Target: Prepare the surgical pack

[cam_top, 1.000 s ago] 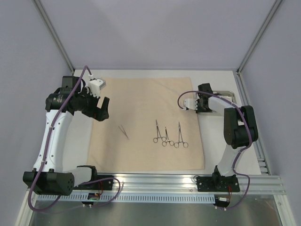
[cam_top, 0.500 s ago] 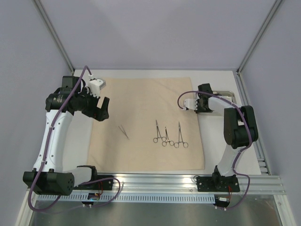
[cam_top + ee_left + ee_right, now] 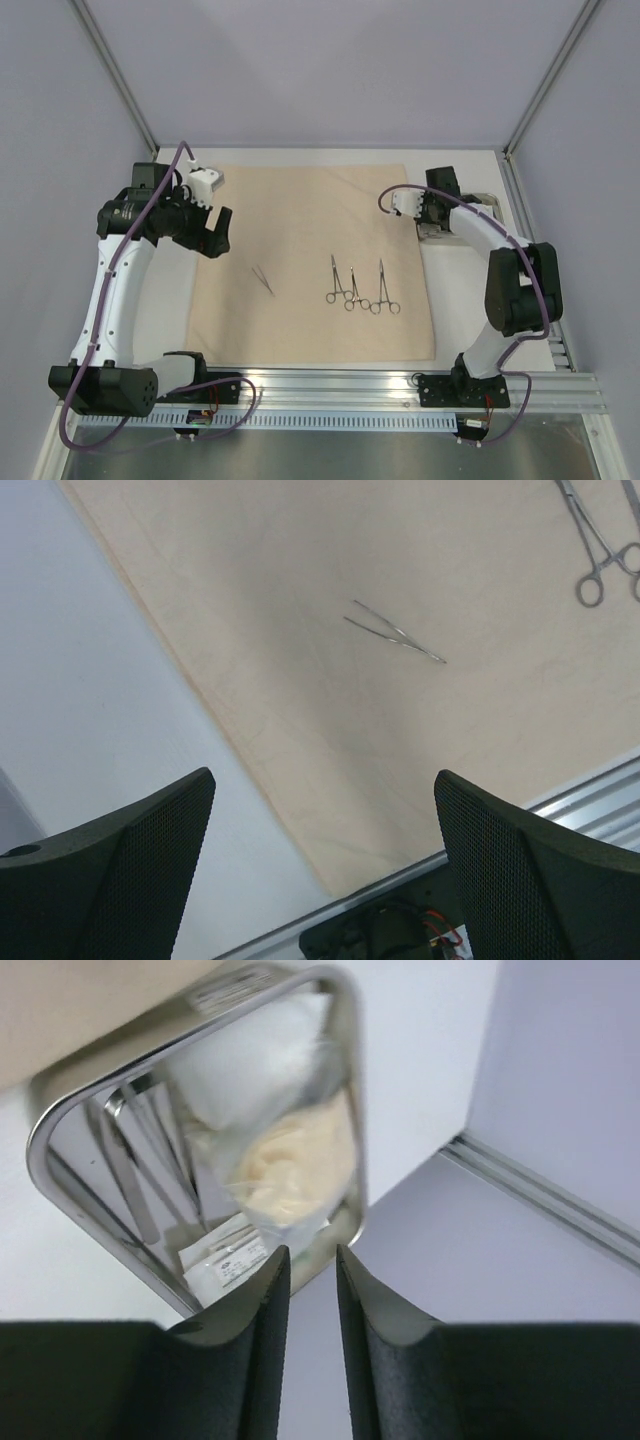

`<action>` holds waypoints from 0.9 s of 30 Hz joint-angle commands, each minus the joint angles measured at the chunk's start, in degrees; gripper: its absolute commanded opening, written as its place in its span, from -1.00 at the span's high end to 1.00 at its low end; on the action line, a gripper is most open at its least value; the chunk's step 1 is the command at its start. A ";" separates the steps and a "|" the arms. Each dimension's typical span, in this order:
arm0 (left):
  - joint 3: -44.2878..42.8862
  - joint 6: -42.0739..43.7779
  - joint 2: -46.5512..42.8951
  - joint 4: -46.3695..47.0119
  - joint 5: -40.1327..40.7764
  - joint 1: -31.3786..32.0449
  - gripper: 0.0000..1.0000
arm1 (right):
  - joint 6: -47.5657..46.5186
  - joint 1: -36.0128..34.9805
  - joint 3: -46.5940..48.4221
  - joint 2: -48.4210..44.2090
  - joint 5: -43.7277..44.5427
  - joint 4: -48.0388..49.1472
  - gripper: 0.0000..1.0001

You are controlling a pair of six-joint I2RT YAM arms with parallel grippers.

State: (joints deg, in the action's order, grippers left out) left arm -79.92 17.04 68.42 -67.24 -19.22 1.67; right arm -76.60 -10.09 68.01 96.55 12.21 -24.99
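Since a second ago the right gripper [image 3: 310, 1260] had risen out of the one shiny, round-cornered steel tray [image 3: 40, 1130] at the table's [image 3: 170, 300] far right corner, jaws slightly apart and empty. Inside lay one fluffy white gauze pad [image 3: 250, 1055], one cream pad [image 3: 295, 1165] and flat printed packets [image 3: 225, 1260]. One smooth tan cloth [image 3: 300, 210] carried three scissor-handled clamps [image 3: 360, 285] toward its right edge and one thin tweezers [image 3: 263, 279]. The left gripper [image 3: 320, 780] gaped wide, empty.
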 commanded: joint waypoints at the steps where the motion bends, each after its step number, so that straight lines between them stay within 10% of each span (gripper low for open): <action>1: 2.30 -0.69 -2.59 1.94 7.87 0.00 -1.00 | 12.32 -4.58 6.16 -8.12 1.77 5.83 0.40; 11: 13.91 -0.78 -7.60 4.93 24.05 -5.18 -1.00 | 71.00 -23.21 15.15 -9.90 -3.66 -3.84 0.24; 27: 23.67 -1.66 -11.12 14.95 24.41 -16.61 -1.00 | 86.53 -51.70 35.51 23.84 -4.56 -9.09 -0.02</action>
State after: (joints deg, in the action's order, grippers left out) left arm -56.49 16.53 59.35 -55.83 3.95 -14.66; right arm 6.72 -60.55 96.64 117.89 7.53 -31.70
